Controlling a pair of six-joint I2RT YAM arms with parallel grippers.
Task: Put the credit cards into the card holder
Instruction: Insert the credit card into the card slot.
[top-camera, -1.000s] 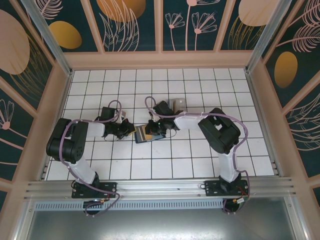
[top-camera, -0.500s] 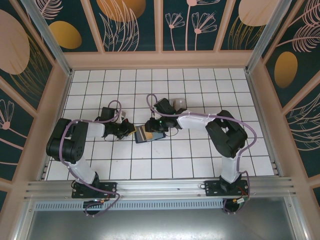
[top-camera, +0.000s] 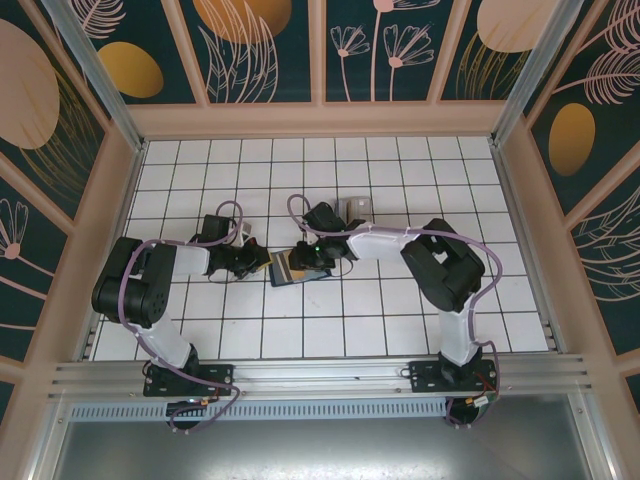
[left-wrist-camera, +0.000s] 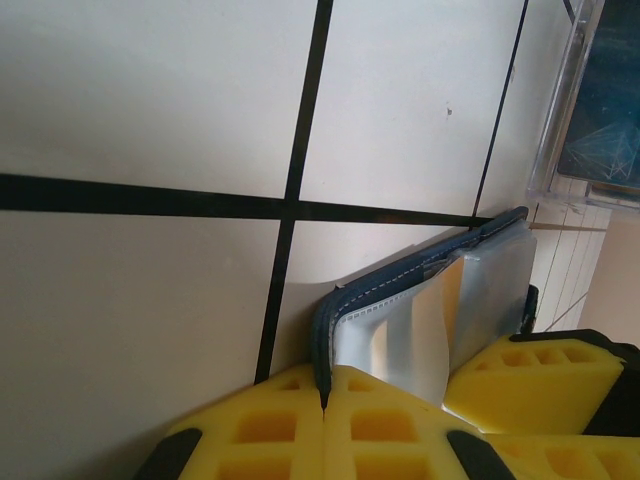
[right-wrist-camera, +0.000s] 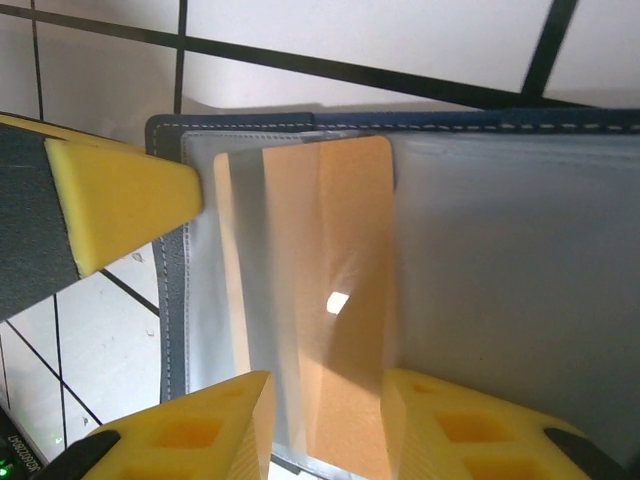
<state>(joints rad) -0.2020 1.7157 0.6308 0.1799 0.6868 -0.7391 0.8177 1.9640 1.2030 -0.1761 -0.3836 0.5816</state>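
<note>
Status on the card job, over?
Left gripper shut on card holder edge. Right gripper open over beige card in its pocket. Clear rack apart, not in the way.

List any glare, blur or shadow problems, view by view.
Right wrist: a small bright glare spot on the beige card in the clear pocket of the card holder; the right gripper looks soft. Left wrist: the holder's pocket shines pale, the left gripper is blurred. Top external: even light, sharp white tiles.

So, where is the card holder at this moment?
In the top external view, the card holder lies open near the middle of the tiled table, its left edge pinched by the left gripper, the right gripper open just above it.
</note>
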